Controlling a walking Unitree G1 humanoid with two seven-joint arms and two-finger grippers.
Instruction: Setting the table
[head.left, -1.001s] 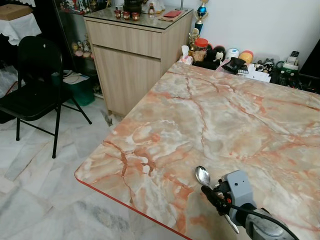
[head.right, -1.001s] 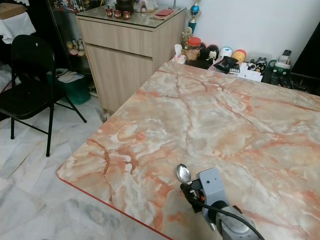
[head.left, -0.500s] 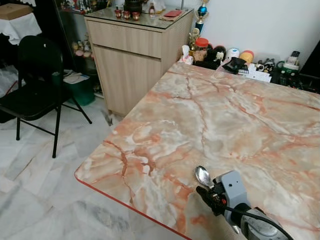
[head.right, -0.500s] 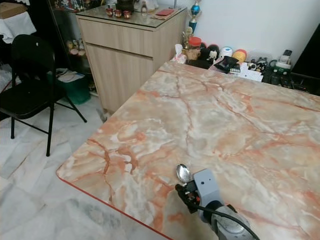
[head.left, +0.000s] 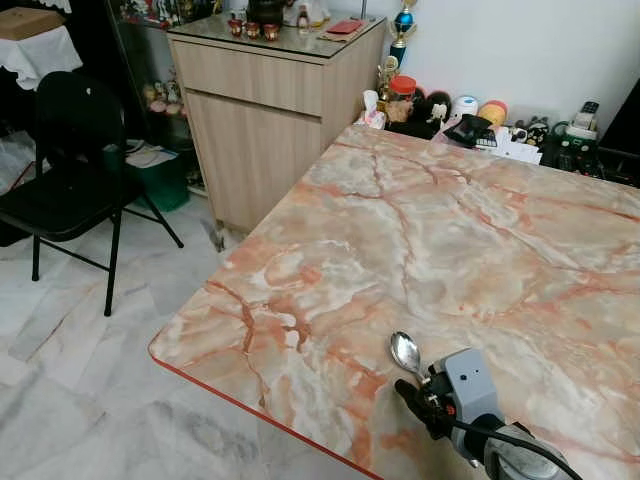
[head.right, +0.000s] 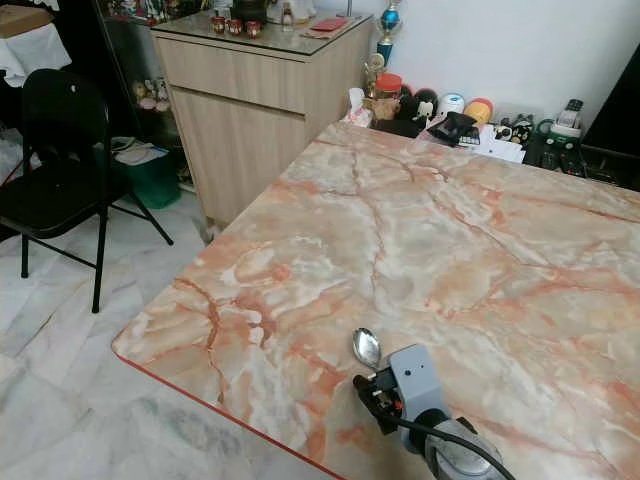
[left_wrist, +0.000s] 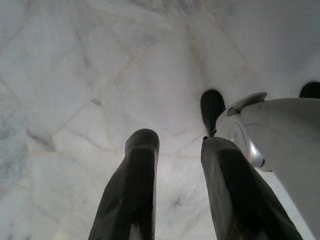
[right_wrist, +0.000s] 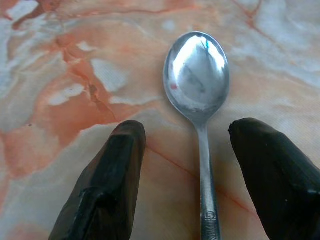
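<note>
Spoon (right_wrist: 198, 90) lies flat on the marble-patterned desk (head.left: 450, 230), bowl up, close to the desk's near edge and a bit in from the near-left corner. Handle runs back toward the robot, under the right arm.

Right end effector (right_wrist: 187, 180) sits low over the spoon: fingers spread apart, one black finger (right_wrist: 107, 185) each side of the handle, neither touching it, so released, nothing gripped. In the left eye view the same end effector (head.left: 412, 392) sits just on the near side of the spoon bowl (head.left: 405, 351), grey wrist housing behind it.

Left end effector (left_wrist: 175, 165) hangs off the desk over the pale marble floor (left_wrist: 75, 75), two black fingers w/ a gap between, empty.

Rel. to the desk: wooden cabinet (head.left: 270, 110) stands past the far-left corner; black folding chair (head.left: 70, 170) on the floor well to the left, beyond the cabinet. Clutter of small items (jars, cups, remote etc.) (head.left: 470, 120) lines the desk's far edge against the wall. Rest of the desk top shows only its orange-veined surface.
</note>
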